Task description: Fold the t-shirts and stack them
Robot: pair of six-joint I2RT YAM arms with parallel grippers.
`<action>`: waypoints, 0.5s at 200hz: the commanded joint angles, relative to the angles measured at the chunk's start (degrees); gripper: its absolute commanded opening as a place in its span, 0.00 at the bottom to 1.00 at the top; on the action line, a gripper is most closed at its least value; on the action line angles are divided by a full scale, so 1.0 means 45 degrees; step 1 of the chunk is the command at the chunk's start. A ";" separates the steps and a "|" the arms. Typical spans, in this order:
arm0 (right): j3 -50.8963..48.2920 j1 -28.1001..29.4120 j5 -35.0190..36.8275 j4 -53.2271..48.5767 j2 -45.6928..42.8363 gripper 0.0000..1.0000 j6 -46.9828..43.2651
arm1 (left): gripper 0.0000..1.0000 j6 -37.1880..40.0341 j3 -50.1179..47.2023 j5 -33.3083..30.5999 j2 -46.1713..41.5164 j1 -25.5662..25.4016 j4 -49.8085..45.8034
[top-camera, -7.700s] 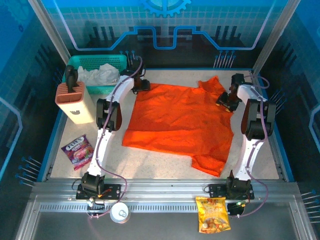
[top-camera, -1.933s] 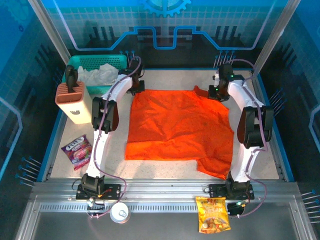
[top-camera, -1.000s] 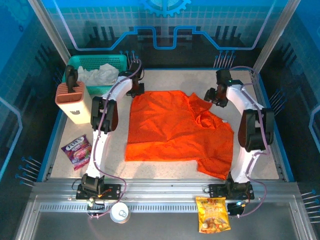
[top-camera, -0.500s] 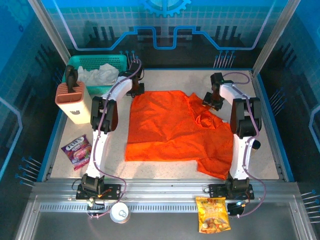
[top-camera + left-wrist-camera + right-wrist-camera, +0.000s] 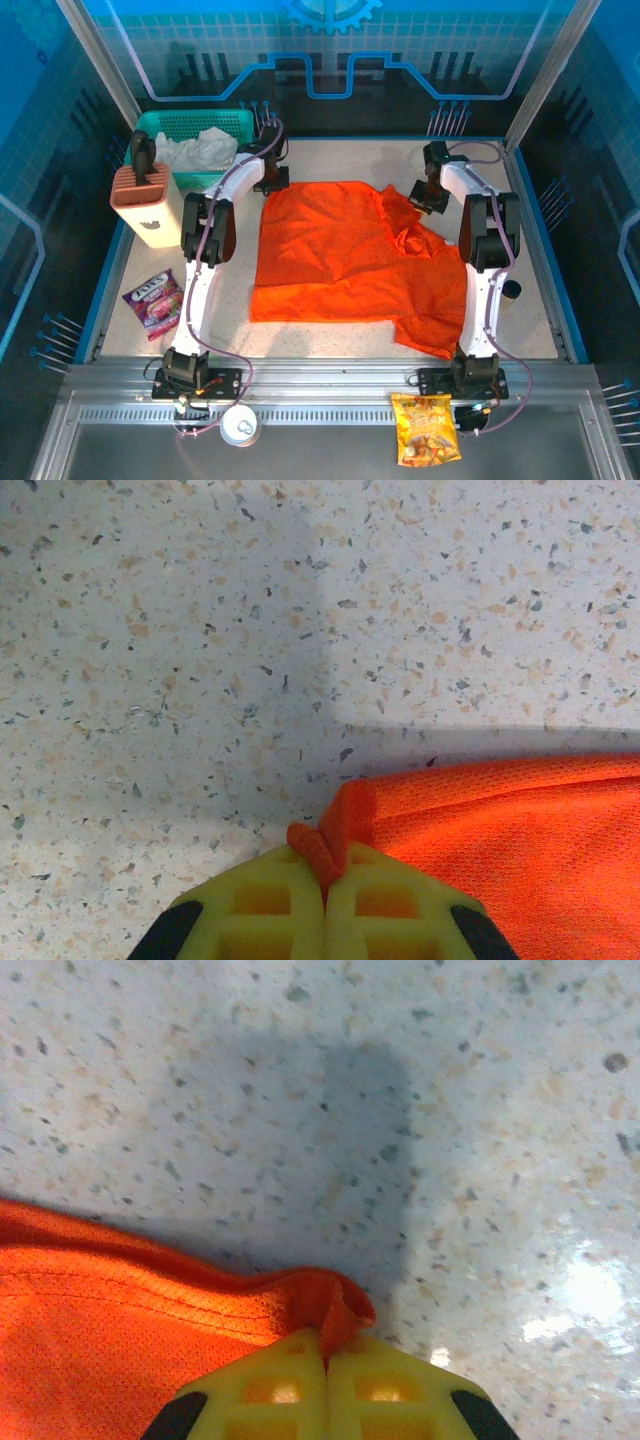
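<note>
Here we note the orange t-shirt (image 5: 340, 250) spread on the tabletop (image 5: 340, 160), rumpled at its far right. Left end effector (image 5: 325, 885) pinches its far-left corner; right end effector (image 5: 325, 1350) is clamped on a far-right edge fold.

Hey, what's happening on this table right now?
An orange t-shirt lies spread on the speckled table. The robot's left gripper is shut on its far left corner, the right gripper on a bunched bit of its far right edge. It is rumpled on the right and not yet folded.
</note>
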 commanded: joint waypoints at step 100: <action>-0.1222 0.0249 -0.0835 0.0688 -1.0229 0.00 -0.5180 | 0.00 0.0354 -0.1061 0.0945 -0.8081 -0.0084 -0.1151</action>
